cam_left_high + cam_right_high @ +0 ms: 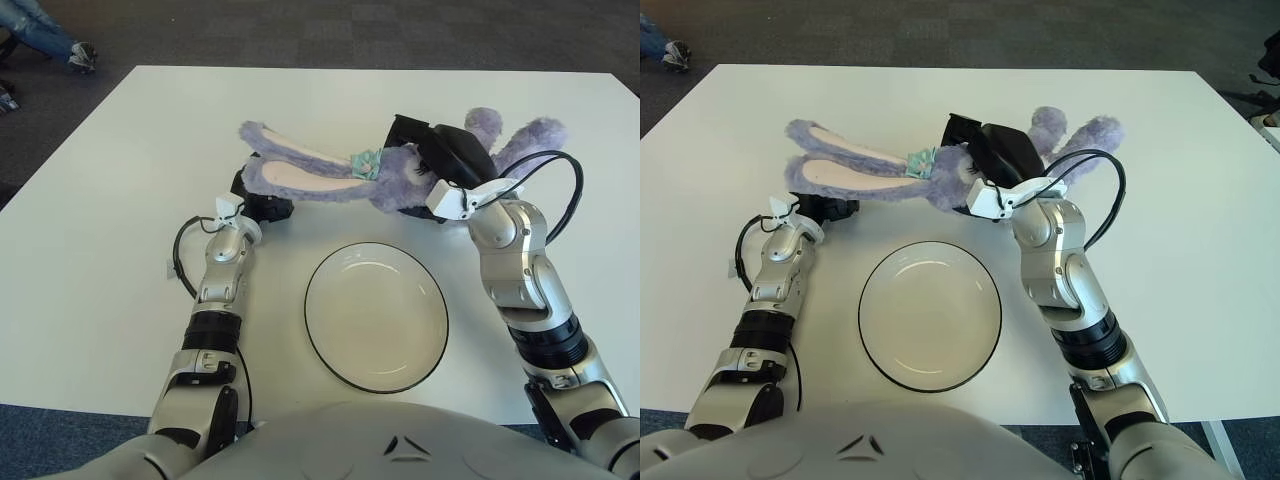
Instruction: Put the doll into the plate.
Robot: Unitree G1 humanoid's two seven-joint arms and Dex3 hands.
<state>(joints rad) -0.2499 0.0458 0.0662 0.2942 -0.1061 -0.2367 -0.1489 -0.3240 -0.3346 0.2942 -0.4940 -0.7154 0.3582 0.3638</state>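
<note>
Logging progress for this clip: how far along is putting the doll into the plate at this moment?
Done: the right hand has the purple doll grasped at its body. In hand: the doll hangs beyond the plate, its long ears reaching over the left hand, which shows beside the plate's left. Left: bring the doll over the plate, which holds nothing yet, and release it.

- The white table is seen from head height, forward and steeply downward — close range.
- Nearly the same tabletop is shared by both eyes — slightly offset sideways.
</note>
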